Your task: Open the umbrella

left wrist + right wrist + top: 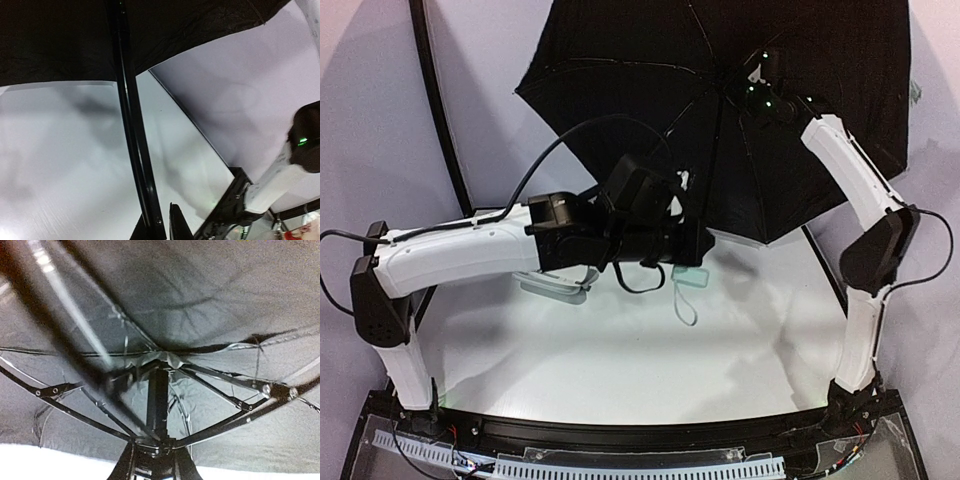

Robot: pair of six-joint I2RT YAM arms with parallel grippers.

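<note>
Umbrella (pixel 720 100) is held above the surface (pixel 620 350), canopy spread. Left pincer (pixel 162 227) is clamped tight on the shaft (pixel 131 125) down near the handle. Right pincer (pixel 152 460) grips the runner (pixel 156 442). Looks nearly latched: push the runner straight along the shaft, left bracing, no side load on the ribs (pixel 220 377).

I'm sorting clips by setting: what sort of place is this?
Likely a robot lab bench: two arms, bolted to a white table, hold an umbrella; plain pale walls; loose cables.
</note>
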